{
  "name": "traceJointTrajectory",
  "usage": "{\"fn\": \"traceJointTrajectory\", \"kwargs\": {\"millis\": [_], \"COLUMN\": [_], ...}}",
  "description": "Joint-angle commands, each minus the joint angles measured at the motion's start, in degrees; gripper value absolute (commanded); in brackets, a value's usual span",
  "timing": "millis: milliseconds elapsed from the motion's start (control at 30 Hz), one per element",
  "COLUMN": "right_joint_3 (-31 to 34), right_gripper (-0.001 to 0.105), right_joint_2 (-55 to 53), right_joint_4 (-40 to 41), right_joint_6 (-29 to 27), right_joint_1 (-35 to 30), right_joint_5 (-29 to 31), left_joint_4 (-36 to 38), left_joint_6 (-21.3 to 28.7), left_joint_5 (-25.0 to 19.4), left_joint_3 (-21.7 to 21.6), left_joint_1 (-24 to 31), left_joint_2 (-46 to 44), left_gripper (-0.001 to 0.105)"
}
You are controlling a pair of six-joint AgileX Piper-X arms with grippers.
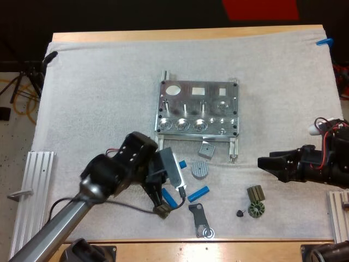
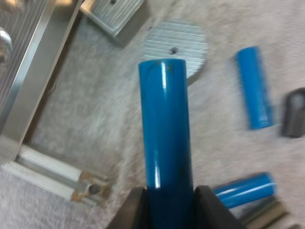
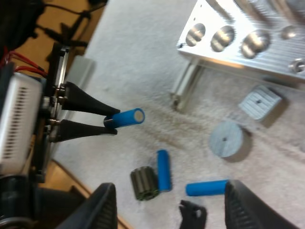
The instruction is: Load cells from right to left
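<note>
The metal fixture (image 1: 198, 108) lies mid-mat with round sockets along its near edge. My left gripper (image 1: 179, 164) hovers just in front of it, shut on a blue cylinder (image 2: 166, 124); the black fingers (image 2: 138, 210) press it from both sides. In the right wrist view that held cylinder (image 3: 125, 118) sticks out level above the mat. Two more blue cylinders (image 1: 199, 192) (image 1: 169, 199) lie on the mat below it. My right gripper (image 1: 265, 162) is open at the right, pointing left, its fingers (image 3: 106, 205) wide apart with nothing between.
A round grey disc (image 1: 200, 170) and a square grey block (image 1: 206, 149) lie in front of the fixture. A dark bracket (image 1: 200, 219) and dark ribbed parts (image 1: 255, 209) (image 1: 161, 210) sit near the front edge. Aluminium rails (image 1: 32, 191) lie at the left.
</note>
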Motion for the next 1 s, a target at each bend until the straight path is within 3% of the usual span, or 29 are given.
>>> {"fn": "traceJointTrajectory", "kwargs": {"millis": [0,200,367,667,967], "right_joint_3": [-0.6,-0.6,-0.6,-0.6,-0.6], "right_gripper": [0.050,0.049,0.045,0.046,0.046], "right_joint_2": [0.0,0.0,0.0,1.1,10.4], "right_joint_4": [-0.5,-0.5,-2.3,-10.3,-16.4], "right_joint_6": [0.6,2.7,7.1,16.6,22.2], "right_joint_1": [0.0,3.8,12.2,25.5,32.6], "right_joint_5": [-2.7,-3.7,-3.6,3.8,4.9], "left_joint_4": [1.3,1.5,1.5,1.5,1.5], "left_joint_6": [0.4,0.4,0.4,0.4,1.4], "left_joint_5": [1.9,7.3,13.2,17.0,17.5], "left_joint_3": [-0.5,-0.5,-0.5,-0.5,-0.5], "left_joint_1": [-0.3,-0.3,-0.3,-0.3,-0.3], "left_joint_2": [-2.9,-11.9,-16.8,-18.4,-18.4], "left_gripper": [0.000,0.000,0.000,0.000,0.000]}}
